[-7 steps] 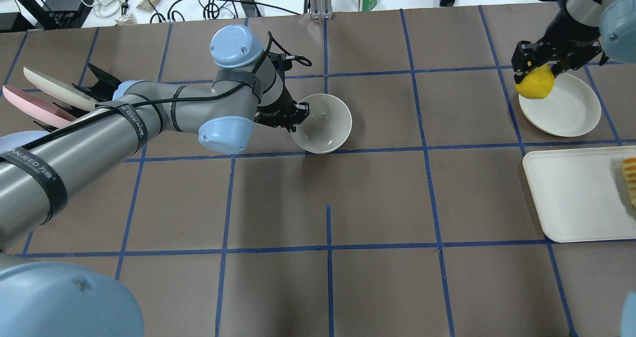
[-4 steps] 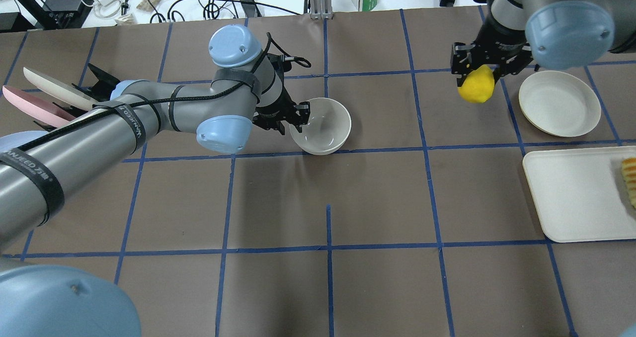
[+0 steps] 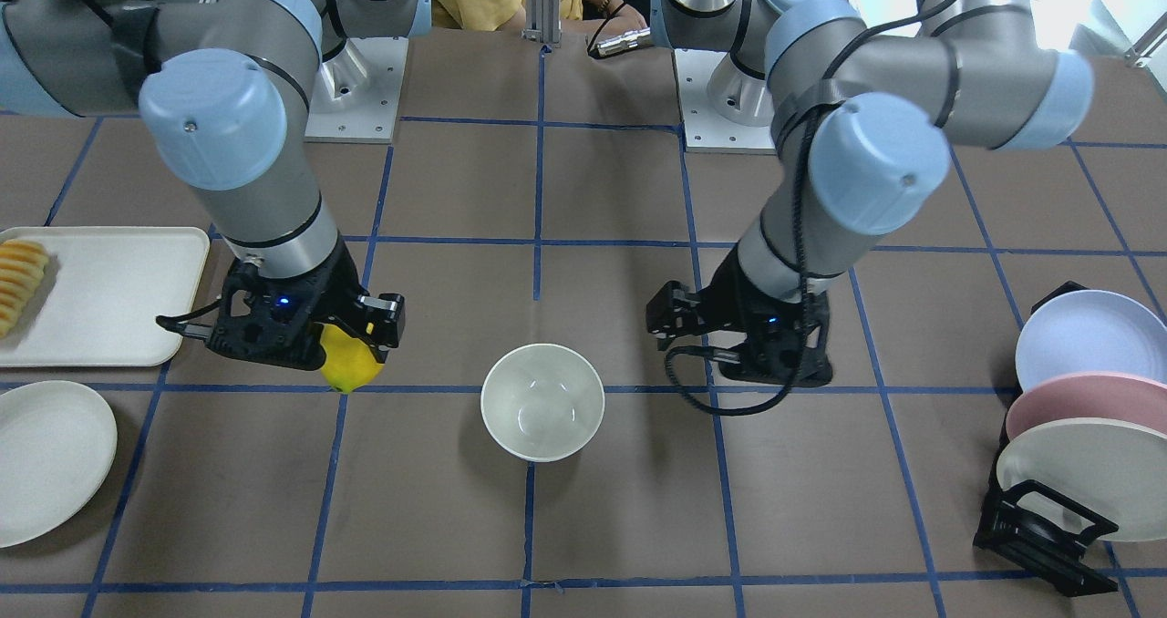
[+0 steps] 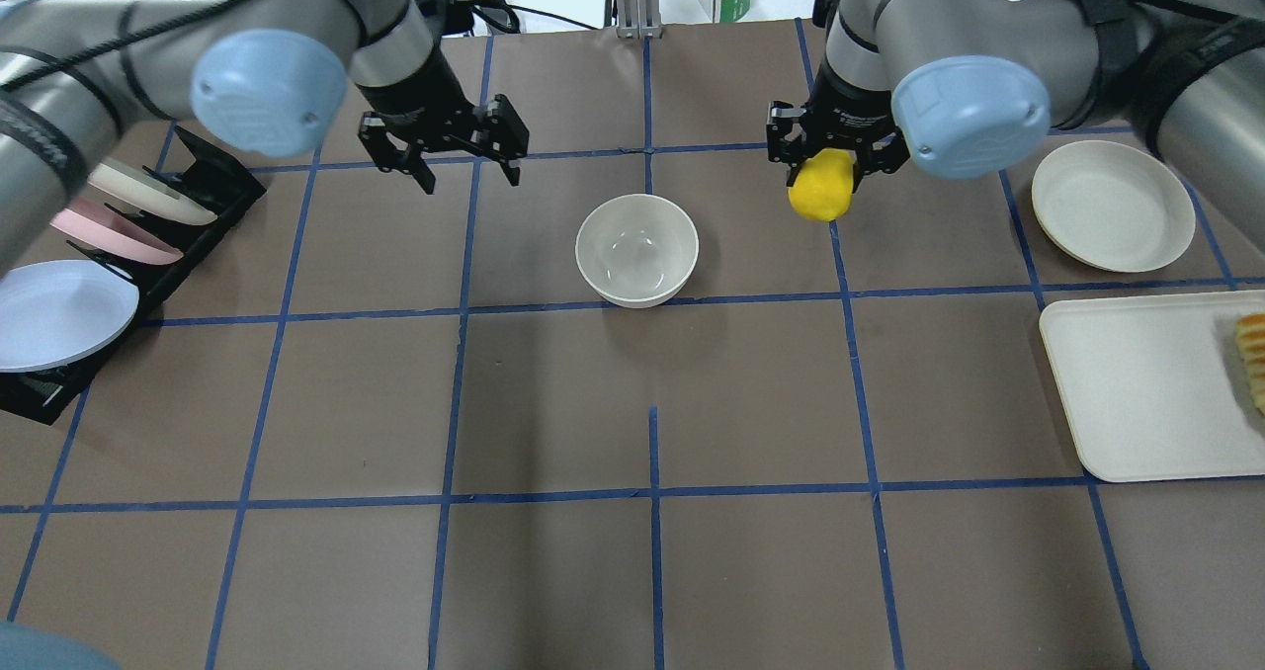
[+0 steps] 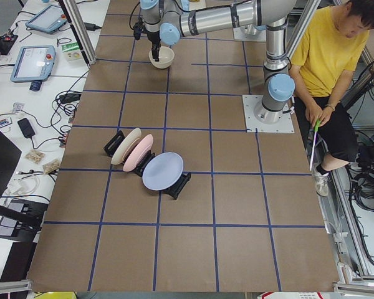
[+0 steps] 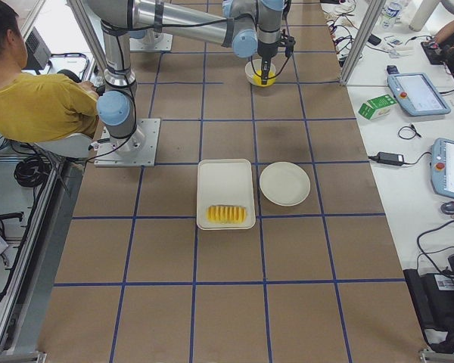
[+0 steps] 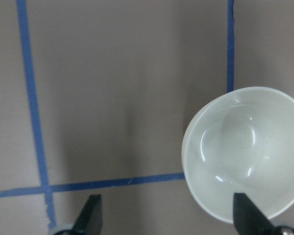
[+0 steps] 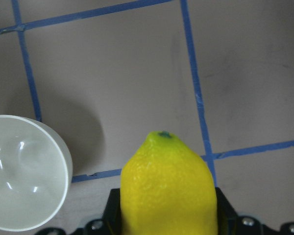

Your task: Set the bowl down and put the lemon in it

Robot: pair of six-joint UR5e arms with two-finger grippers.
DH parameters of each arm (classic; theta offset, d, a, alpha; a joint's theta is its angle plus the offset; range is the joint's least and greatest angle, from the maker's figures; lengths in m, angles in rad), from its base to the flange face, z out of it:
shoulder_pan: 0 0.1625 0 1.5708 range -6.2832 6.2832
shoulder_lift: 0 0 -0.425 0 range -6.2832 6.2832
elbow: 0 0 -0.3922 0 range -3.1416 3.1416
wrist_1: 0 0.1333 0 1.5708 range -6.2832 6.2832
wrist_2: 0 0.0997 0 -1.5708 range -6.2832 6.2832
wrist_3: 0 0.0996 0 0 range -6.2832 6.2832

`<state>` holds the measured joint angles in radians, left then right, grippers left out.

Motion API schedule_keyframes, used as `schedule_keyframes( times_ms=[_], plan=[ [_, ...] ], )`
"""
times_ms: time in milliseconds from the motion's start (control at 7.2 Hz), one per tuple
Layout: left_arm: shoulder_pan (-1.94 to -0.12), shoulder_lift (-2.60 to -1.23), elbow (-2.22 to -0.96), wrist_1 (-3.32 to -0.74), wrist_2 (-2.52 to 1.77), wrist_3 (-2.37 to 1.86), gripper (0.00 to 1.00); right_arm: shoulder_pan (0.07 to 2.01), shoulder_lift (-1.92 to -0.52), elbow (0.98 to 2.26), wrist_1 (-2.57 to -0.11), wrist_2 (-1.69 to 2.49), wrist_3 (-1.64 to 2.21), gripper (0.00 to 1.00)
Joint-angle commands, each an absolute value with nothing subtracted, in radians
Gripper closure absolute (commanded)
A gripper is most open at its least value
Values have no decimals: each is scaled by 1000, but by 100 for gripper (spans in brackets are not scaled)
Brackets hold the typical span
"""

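The off-white bowl point(image 4: 637, 250) stands upright and empty on the brown table mat, free of both grippers. It also shows in the front view point(image 3: 542, 402) and the left wrist view point(image 7: 245, 154). My left gripper point(image 4: 469, 168) is open and empty, raised to the far left of the bowl. My right gripper point(image 4: 825, 168) is shut on the yellow lemon point(image 4: 822, 186) and holds it in the air to the right of the bowl. In the right wrist view the lemon point(image 8: 166, 186) points its greenish tip forward, with the bowl point(image 8: 24, 171) at the lower left.
A black dish rack point(image 4: 212, 181) with cream, pink and blue plates point(image 4: 59, 314) stands at the left. A flat cream plate point(image 4: 1112, 206) and a white tray point(image 4: 1137, 383) with a ridged bread roll lie at the right. A person in yellow point(image 5: 327, 56) sits behind the robot.
My left gripper has let go of the bowl's rim and moved away to the far left. My right gripper has carried the lemon leftwards from the cream plate towards the bowl.
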<state>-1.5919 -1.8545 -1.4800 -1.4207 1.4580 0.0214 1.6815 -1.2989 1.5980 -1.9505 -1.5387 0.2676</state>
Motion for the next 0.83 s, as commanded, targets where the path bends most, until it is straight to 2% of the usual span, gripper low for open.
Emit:
schedule_keyframes(
  times_ms=[0,278,694],
  plan=[
    [-1522,-1743,-1451,-1583,1575,84,0,1784,-1215,1551,-1997,-1523,357,100],
    [-1531,-1680,-1447,-1609,1562,61,0,1886,-1107,1473,-2016,-1531,429,100],
    [-1594,-1660,-1450,-1603,1563,57,0,1924,-1045,1477,-2051,-1525,434,100]
  ],
)
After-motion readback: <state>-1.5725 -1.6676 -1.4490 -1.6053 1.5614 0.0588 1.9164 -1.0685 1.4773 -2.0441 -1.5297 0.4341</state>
